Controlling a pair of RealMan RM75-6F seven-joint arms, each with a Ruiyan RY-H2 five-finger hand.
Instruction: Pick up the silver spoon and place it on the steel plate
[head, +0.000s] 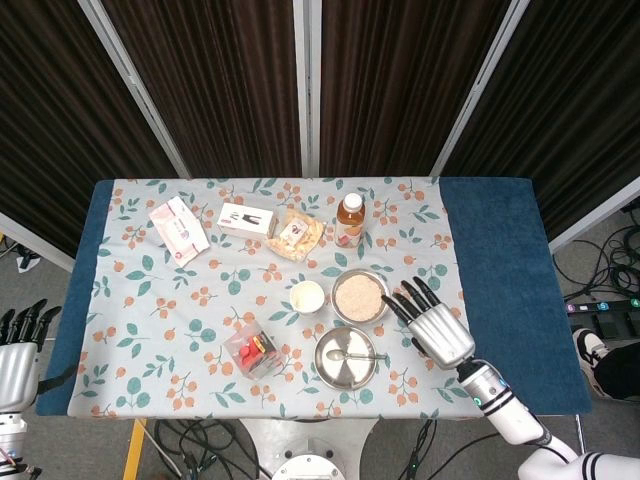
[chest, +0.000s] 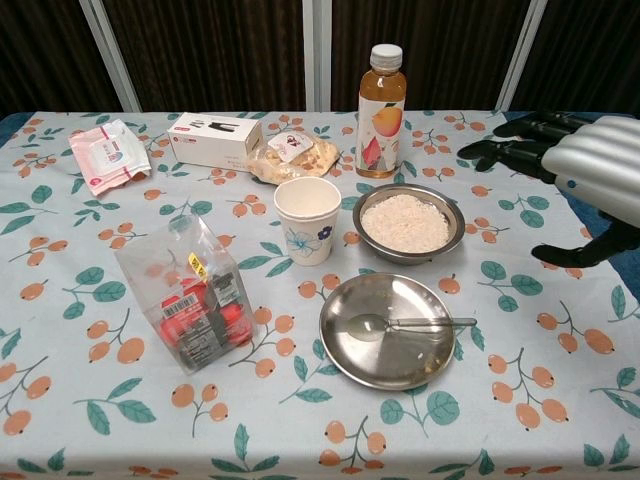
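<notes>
The silver spoon (chest: 405, 324) (head: 352, 354) lies flat in the steel plate (chest: 380, 365) (head: 331, 368), bowl to the left and handle across the right rim. My right hand (chest: 580, 170) (head: 434, 325) hangs open to the right of the plate, fingers spread, holding nothing and well apart from the spoon. At the far left edge of the head view my left hand (head: 18, 355) is off the table with its fingers apart; it holds nothing.
A steel bowl of rice (chest: 408, 222) stands just behind the plate, a paper cup (chest: 307, 219) to its left, a juice bottle (chest: 380, 96) further back. A clear bag of red packets (chest: 188, 303) stands left of the plate. A box (chest: 213, 140), snack bag (chest: 290, 155) and wipes (chest: 106, 152) lie at the back.
</notes>
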